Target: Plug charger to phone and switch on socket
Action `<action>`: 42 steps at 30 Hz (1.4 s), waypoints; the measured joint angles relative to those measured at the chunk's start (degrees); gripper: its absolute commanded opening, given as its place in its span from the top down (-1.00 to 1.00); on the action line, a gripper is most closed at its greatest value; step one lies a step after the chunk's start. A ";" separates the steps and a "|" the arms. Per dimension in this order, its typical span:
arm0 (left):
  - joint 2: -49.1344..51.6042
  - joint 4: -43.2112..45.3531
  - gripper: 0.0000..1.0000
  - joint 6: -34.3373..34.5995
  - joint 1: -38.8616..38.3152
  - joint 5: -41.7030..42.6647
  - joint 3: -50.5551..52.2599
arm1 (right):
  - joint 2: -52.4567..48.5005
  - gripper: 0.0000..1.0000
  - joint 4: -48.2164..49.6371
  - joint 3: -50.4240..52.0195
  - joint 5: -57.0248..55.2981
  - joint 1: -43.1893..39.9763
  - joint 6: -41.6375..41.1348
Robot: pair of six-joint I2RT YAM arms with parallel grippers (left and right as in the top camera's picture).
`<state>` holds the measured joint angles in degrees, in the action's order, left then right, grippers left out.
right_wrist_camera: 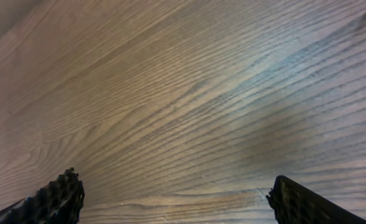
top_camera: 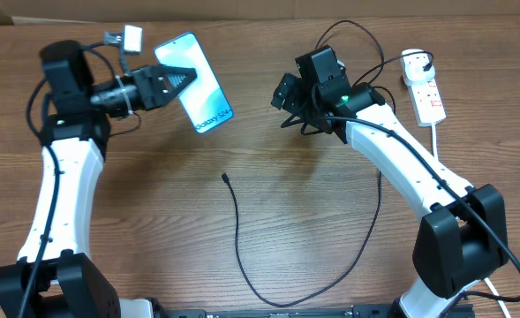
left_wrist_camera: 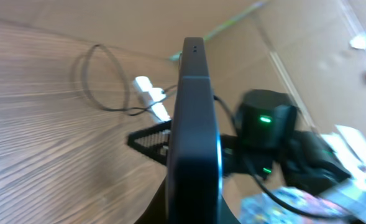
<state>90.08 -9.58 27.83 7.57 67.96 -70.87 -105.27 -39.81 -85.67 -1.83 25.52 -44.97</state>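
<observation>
Nearest our left wrist camera is the black-edged smartphone with the blue-teal screen [left_wrist_camera: 195, 137], seen edge-on and clamped across its faces by the left gripper [top_camera: 167, 84]. It is held tilted toward the far left corner of the brown wooden table [top_camera: 154, 221]. The hold looks shallow to us, so a push on the port could twist or slip the phone.

The right gripper [right_wrist_camera: 183, 200] hangs over bare wood with its fingers spread wide and nothing between them. It is well apart from the small black connector tip [top_camera: 226, 177], which lies loose mid-table. We judge that tip thin and flat enough to skid away from a pinch.

The long thin black charger cable [top_camera: 238, 231] curves toward the near edge, then seems to climb past the right arm. If so, a reach could drag the cable and pull the tip off line.

The white power strip [top_camera: 427, 97] lies by the far right corner. We cannot read its switch.
</observation>
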 measured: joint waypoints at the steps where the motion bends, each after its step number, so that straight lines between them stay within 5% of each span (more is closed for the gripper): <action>1: 0.00 -1.16 0.92 -0.70 -0.83 -2.21 -0.02 | 0.00 -0.89 -0.17 0.00 0.00 0.00 0.04; 8: 0.15 -19.89 0.92 -8.24 -6.23 -20.11 -3.48 | 0.00 -0.89 -0.13 0.00 -0.09 0.02 0.02; 14: 0.35 -42.38 0.91 -17.25 -8.63 -41.88 -18.51 | 0.00 -0.89 1.77 0.00 -0.09 0.00 0.04; 18: 0.24 -47.30 0.91 -20.13 -9.49 -51.15 -24.28 | 0.00 -0.92 3.82 0.00 -0.04 0.02 0.02; 28: 4.70 -47.91 0.91 -20.96 -9.49 -55.91 -24.37 | -1.22 -1.00 0.74 0.00 1.55 2.29 1.03; 42: 7.78 -48.30 0.92 -18.80 -9.49 -56.26 -24.37 | -11.78 -0.98 -0.66 0.02 7.41 11.34 24.37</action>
<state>97.86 -57.89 9.04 -1.91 11.70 -95.24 -117.05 -40.47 -85.65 5.58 36.86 -20.60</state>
